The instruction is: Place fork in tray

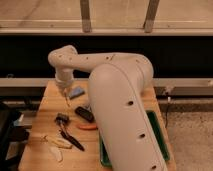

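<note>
Gripper (65, 93) raised over the back-left part of the table (47, 107), at the end of the big white arm (120, 115) reaching across from the right. Clenched, released or grasping something: cannot tell. Just beneath it, probably the fork (67, 102), a thin pale sliver, upright or nearly so. Touching the gripper or merely under it: cannot tell either. Blue thing (76, 92) just beside, to the right. Nearer the front, a black-handled utensil (69, 134) lying slantwise and a pale banana peel (54, 143) by the front-left edge, neither to be mistaken for the fork.

Tray (159, 137) at the front-right of the table, mostly hidden behind the arm, with only green strips along its right and left sides on show. Well apart from the gripper, away to the right and toward the front, past the arm's own bulk. Whether or not the fork is already held, calls for a long diagonal carry rightward and forward, then laying the long axis flat along the tray's length before letting go. Likely risk: tines or handle catching the raised rim on the way in.
</note>
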Robot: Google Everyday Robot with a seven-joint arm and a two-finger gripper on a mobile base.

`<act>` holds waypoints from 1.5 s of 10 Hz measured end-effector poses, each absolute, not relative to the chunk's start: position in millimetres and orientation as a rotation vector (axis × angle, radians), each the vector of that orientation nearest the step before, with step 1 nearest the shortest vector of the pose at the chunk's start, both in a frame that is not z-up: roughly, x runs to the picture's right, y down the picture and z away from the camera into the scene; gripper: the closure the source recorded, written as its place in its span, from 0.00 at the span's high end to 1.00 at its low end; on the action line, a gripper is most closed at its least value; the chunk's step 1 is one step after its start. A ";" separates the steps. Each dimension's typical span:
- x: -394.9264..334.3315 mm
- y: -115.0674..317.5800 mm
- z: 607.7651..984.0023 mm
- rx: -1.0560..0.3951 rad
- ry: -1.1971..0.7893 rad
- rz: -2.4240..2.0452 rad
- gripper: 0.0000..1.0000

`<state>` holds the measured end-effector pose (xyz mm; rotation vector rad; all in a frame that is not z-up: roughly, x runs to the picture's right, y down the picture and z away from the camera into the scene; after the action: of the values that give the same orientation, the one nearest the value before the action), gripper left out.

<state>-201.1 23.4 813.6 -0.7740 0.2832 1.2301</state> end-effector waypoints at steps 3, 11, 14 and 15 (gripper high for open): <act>-126.4 37.4 797.7 -0.838 0.386 1.311 0.00; 40.3 89.9 694.9 -0.784 0.579 1.627 0.00; 66.7 114.4 664.6 -0.762 0.611 1.706 0.00; 65.4 114.3 665.0 -0.763 0.610 1.704 0.00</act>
<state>65.4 114.3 665.0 -0.7626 0.6100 1.7035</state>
